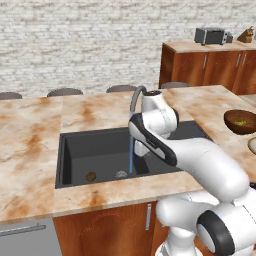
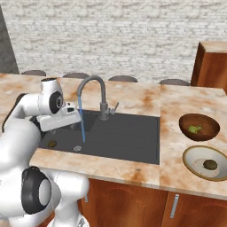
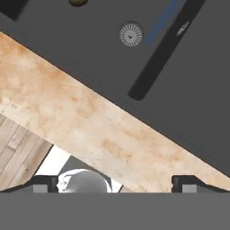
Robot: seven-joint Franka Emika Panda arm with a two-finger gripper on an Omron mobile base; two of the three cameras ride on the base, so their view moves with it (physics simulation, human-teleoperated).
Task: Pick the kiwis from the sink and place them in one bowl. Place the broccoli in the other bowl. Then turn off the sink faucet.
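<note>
The gripper (image 3: pixel 115 184) hangs empty above the sink (image 1: pixel 100 145), jaws wide apart. One kiwi (image 1: pixel 91 176) lies on the basin floor beside the drain (image 1: pixel 121 174); the arm should descend straight over it, avoiding the faucet (image 2: pixel 95 95).

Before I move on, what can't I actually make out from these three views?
- Gripper: in the left base view the arm's own links partly hide it.
- Kiwi in the sink: hand view's top edge cuts it.
- Cream bowl: left base view's right edge cuts it.
- Broccoli in the wooden bowl: too small for detail.
- Faucet lever position: too small to read.
</note>
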